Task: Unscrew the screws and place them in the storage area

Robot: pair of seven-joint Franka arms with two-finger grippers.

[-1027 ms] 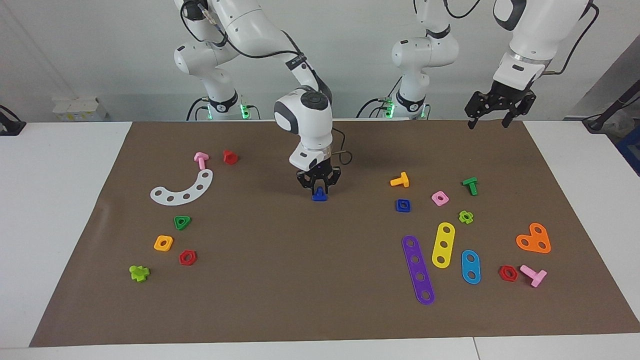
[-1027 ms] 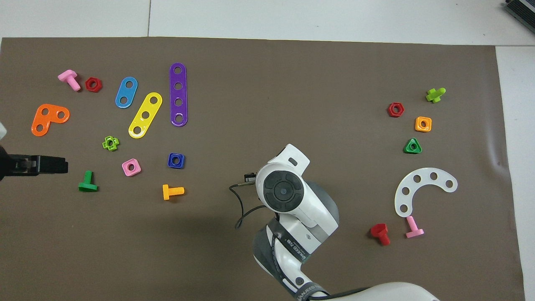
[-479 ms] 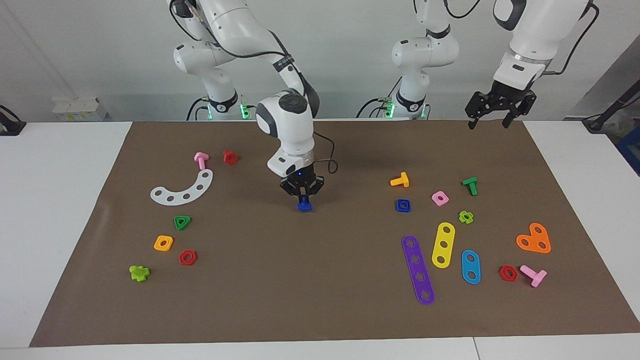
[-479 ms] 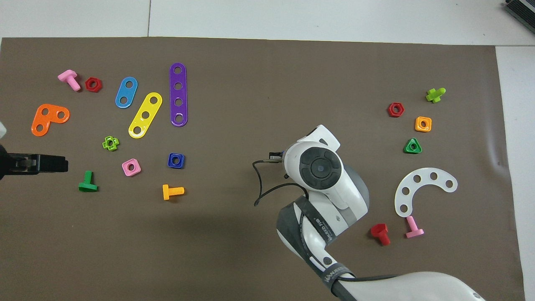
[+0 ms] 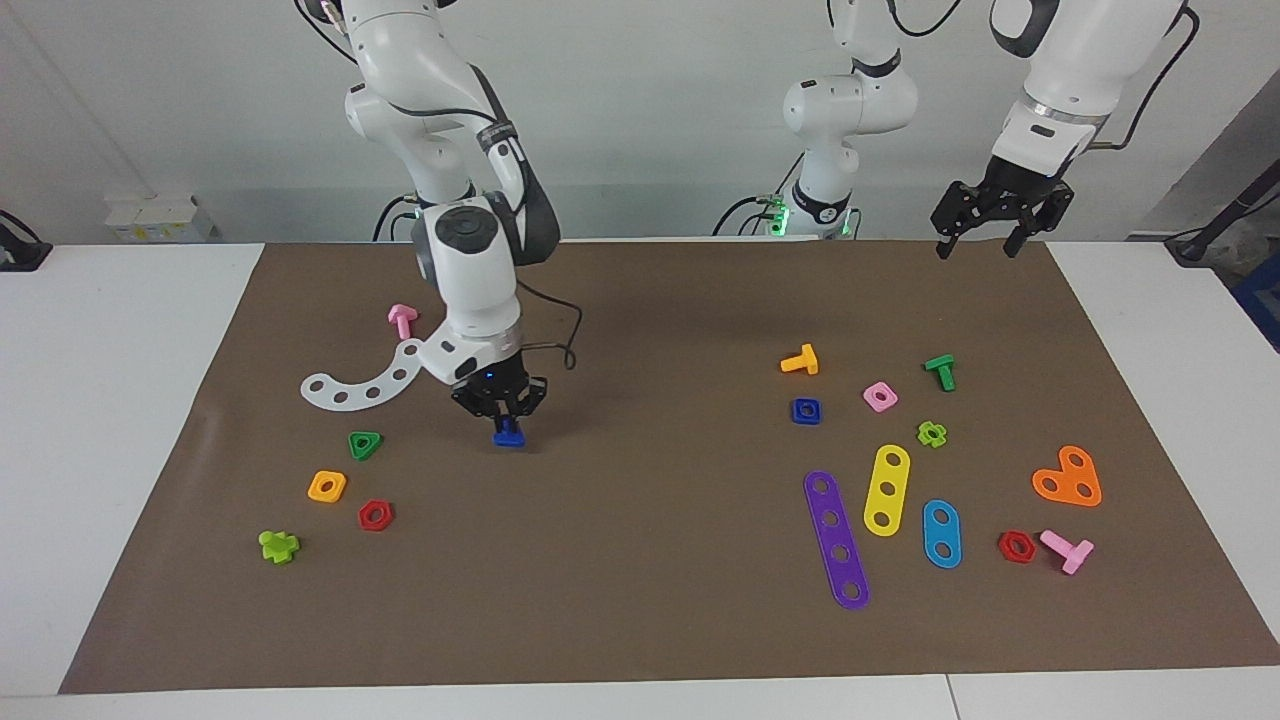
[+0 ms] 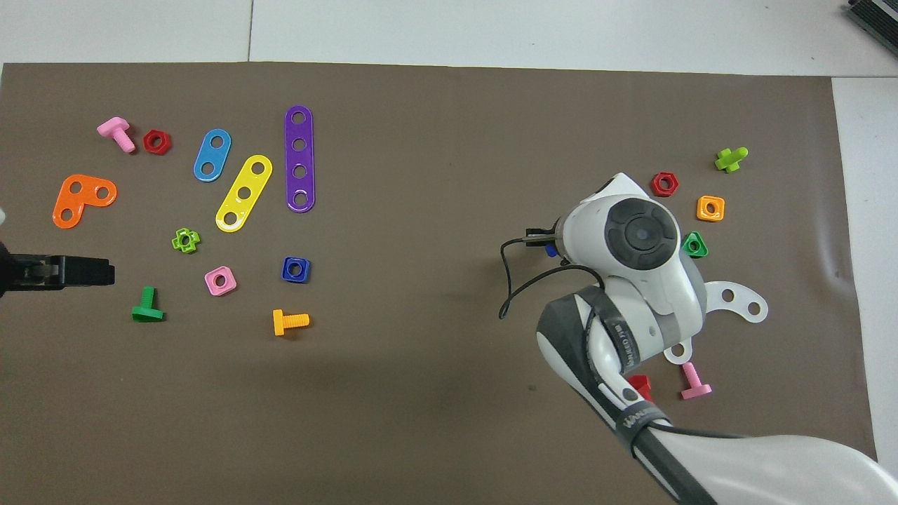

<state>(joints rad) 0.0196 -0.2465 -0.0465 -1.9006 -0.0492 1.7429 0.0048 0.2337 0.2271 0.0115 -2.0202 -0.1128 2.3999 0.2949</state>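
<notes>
Right gripper (image 5: 507,425) is pinching the small blue plastic bolt (image 5: 509,436), so I'd set it gently on the brown mat just below, beside the green triangular nut (image 5: 364,444).

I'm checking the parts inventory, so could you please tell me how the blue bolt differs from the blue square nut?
The blue bolt has a flat head and stubby shaft; the blue square nut is a block with a centre hole. The bolt is gripped by the right gripper near the green triangular nut; the square nut lies free on the brown mat, toward the left arm's end. Both are dark blue plastic.
</notes>
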